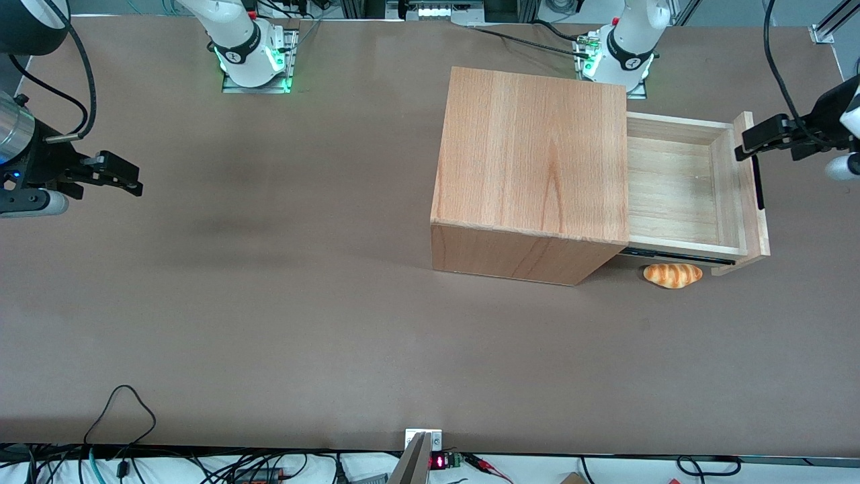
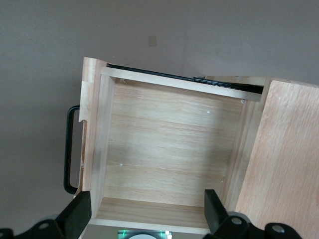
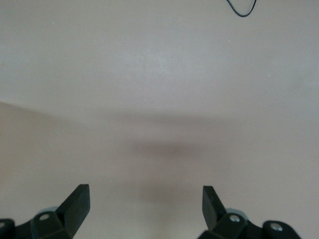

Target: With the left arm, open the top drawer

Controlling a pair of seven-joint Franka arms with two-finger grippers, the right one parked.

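The top drawer (image 1: 672, 191) stands pulled well out of the beech cabinet (image 1: 531, 154), its pale plank floor bare. A slim black handle (image 1: 758, 183) runs along its flat front. The left arm's gripper (image 1: 749, 144) hovers high above the drawer, toward the side farther from the front camera, touching nothing. In the left wrist view the drawer (image 2: 169, 144) lies below the gripper (image 2: 147, 214), whose fingers (image 2: 79, 215) are spread wide and open with nothing between them. The handle (image 2: 70, 149) shows beside the drawer front, and the cabinet top (image 2: 284, 164) borders the drawer.
A small golden bread roll (image 1: 672, 275) lies on the brown table (image 1: 302, 302) under the open drawer's near side rail. The left arm's base (image 1: 621, 54) stands just past the cabinet, farther from the camera. Cables hang at the table's near edge.
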